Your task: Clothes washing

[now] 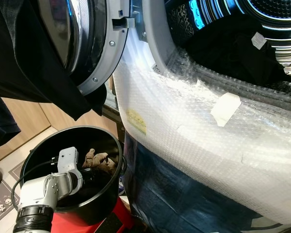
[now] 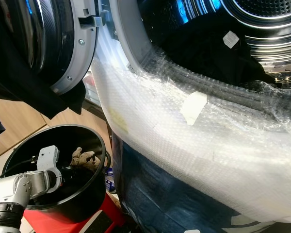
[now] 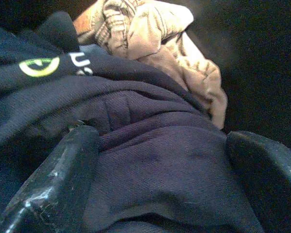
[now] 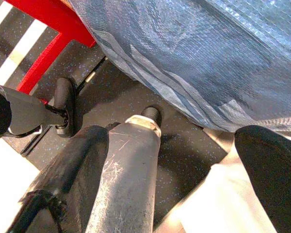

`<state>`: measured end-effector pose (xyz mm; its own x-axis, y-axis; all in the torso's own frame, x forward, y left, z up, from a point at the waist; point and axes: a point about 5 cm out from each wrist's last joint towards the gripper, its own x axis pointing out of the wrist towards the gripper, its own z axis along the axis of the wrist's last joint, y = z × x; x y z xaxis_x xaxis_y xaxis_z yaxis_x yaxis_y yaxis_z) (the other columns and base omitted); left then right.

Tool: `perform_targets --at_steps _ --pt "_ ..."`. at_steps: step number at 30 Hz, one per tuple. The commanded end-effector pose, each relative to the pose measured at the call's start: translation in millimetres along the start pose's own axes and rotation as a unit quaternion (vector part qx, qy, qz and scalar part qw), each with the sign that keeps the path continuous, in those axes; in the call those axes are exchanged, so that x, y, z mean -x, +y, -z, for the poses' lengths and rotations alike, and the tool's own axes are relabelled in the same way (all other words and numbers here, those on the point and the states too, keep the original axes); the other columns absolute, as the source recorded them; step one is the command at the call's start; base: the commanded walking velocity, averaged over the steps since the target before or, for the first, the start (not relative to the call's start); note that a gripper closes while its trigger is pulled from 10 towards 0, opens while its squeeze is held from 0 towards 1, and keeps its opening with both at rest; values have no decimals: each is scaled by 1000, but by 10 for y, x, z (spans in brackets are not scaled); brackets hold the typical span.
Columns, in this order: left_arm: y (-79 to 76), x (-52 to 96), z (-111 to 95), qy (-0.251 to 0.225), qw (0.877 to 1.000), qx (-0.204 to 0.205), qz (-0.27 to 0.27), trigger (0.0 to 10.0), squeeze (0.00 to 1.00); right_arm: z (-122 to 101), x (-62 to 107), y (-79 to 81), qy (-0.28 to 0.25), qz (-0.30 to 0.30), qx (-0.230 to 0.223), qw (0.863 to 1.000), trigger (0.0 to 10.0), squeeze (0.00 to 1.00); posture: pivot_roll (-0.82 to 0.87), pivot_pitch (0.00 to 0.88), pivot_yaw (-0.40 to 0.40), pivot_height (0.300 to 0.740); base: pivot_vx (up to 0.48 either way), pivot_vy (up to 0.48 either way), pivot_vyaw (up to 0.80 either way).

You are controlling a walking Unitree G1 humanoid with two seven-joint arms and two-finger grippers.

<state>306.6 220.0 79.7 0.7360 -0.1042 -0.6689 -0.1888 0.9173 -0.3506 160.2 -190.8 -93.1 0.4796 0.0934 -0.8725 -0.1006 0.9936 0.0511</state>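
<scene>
Left gripper (image 3: 160, 179): your fingers are spread over the dark garment (image 3: 150, 160) inside the black bucket (image 1: 106, 194).
Right gripper (image 4: 179, 184): spread, idle above the floor.

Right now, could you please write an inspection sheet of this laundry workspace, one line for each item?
Surface: dark speckled floor; red stool under the black bucket.
Job's things: dark garment and tan cloth in the bucket; dark clothes in the washer drum.
Clutter: blue-and-white packet beside the bucket.
Grippers: left gripper inside the bucket, fingers open astride the dark garment; right gripper low over the floor, open.
Cables: black cable on the left arm.
Surroundings: open washer door; bubble wrap over the washer front.
</scene>
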Motion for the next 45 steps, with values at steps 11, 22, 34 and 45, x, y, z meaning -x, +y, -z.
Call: perform_targets --at_steps 11,22,34,45 --pt "-68 -74 200 81 996 22 20 10000 0 61 5 6 7 6 -6 1000 10000 0 57 130 -7 740 0 0 0" --pt "-142 -79 294 97 994 27 42 0 0 45 6 -9 0 15 -22 1000 10000 0 46 137 -6 740 0 0 0" --pt "-263 -92 349 90 994 39 52 0 0 54 11 -38 -2 35 -17 999 10000 0 47 137 -12 740 0 0 0" --pt "-302 -80 369 85 994 48 58 0 0 28 4 -25 -2 32 -12 999 10000 0 55 110 -11 740 0 0 0"
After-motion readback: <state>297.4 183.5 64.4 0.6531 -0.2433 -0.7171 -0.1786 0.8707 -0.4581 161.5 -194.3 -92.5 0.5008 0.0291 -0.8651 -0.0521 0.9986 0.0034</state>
